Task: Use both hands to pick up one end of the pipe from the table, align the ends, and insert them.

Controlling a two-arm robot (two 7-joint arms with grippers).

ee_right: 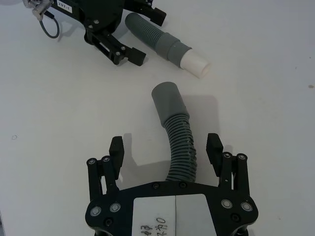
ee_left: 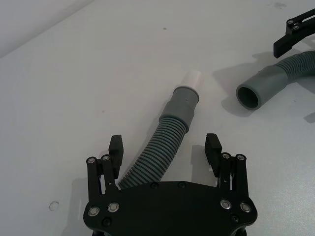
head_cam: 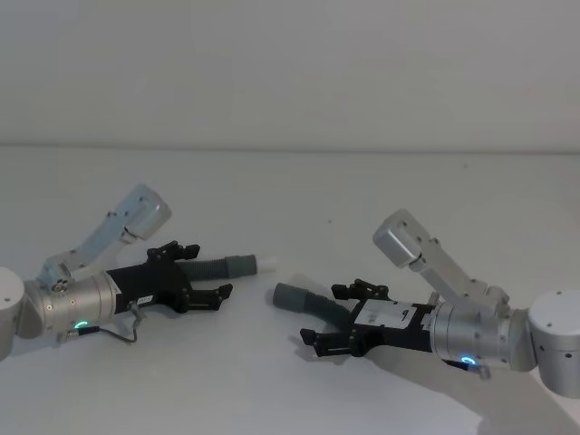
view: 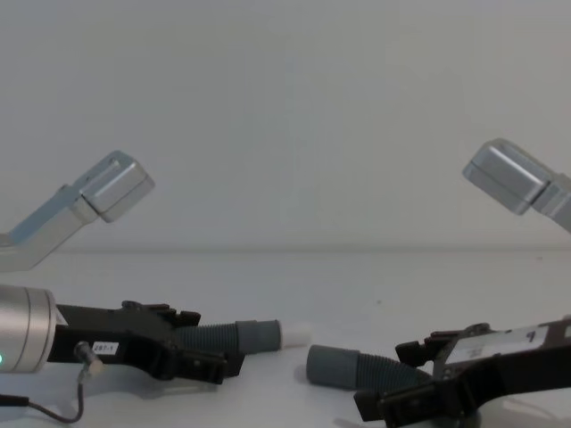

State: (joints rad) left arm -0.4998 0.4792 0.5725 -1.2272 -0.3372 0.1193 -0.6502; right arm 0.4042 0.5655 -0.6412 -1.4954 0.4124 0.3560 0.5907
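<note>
Head view: two dark grey, ribbed, flexible hose pieces lie on a plain flat white table (head_cam: 272,181). The left hose piece (head_cam: 214,266) ends in a smooth grey left cuff (head_cam: 243,264) with one short white tip (head_cam: 268,265) poking out. The right hose piece (head_cam: 319,305) curves and ends in a smooth grey right cuff (head_cam: 288,295). The two ends face each other, near but apart. Two black plastic two-fingered grippers reach in. The left gripper (head_cam: 210,268) straddles the left hose piece and the right gripper (head_cam: 322,314) straddles the right hose piece, both released.

Left wrist view: the left gripper's two fingers stand spread wide, with the ribbed hose running between them and touching neither. The right cuff shows a hollow round mouth farther off.

Right wrist view: the right gripper's two fingers are also spread, and the curved ribbed hose lies between them with a gap on each side. A white label (ee_right: 172,216) sits on the gripper body.

Chest view: seen from the side, both pieces lie low on the table. The white tip points at the right cuff across a gap.
</note>
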